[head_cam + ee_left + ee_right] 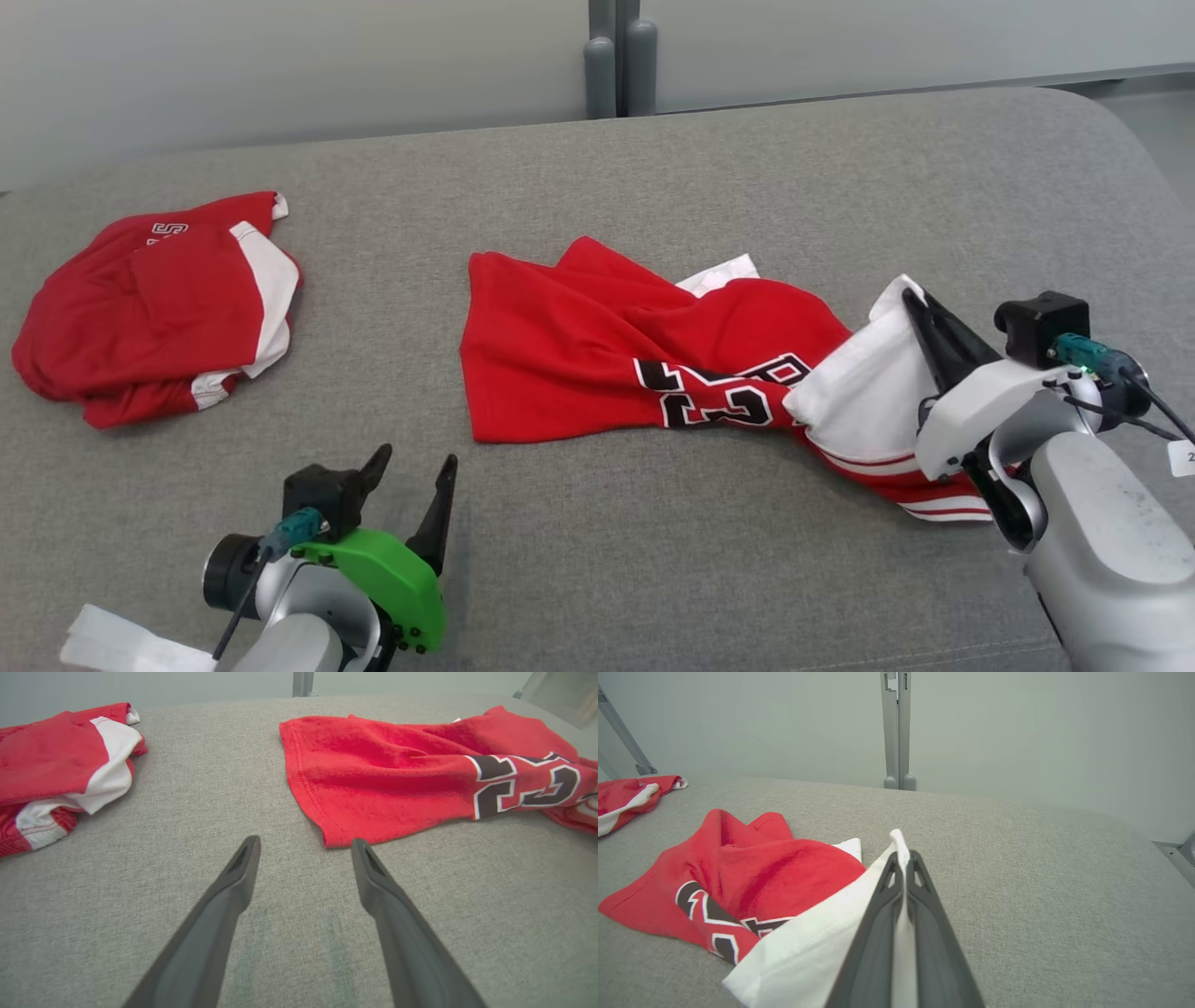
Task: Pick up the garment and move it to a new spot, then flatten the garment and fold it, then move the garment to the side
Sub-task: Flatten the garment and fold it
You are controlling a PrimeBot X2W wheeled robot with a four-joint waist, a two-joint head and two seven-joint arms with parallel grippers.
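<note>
**On the grey cushion: right gripper clamped on the garment, left gripper spread and bare**

Between the fingers of the right gripper (910, 299) (903, 854) a thin fold of white cloth is pinched; the jaws are closed tight on it, and the cloth shows as a pale line between them in the right wrist view. This fold belongs to the white panel (868, 383) of the garment (607, 345) (383, 779) (752, 863), a red jersey lying rumpled at the middle of the cushion (653, 187), with the gripped end raised a little at the robot's right. Below the panel run red and white stripes (924, 485).

Across the red cloth sit large black block characters (719, 387) outlined in white. They look like numerals, perhaps a 2 and a 3, but folds cut them short and I cannot read them surely.

The left gripper (417, 459) (304, 842) hovers over bare cushion near the jersey's lower left corner, its jaws parted and holding nothing.

Well apart, at the robot's far left, lies a second garment (149, 308) (46, 756) (626, 793), red with white trim, bunched up; a scrap of white lettering (168, 229) on it is too small to read.

A small white tag (1184, 457) hangs by the right arm's cable, showing what seems to be a 2. Behind the cushion stand two grey posts (616, 65).
</note>
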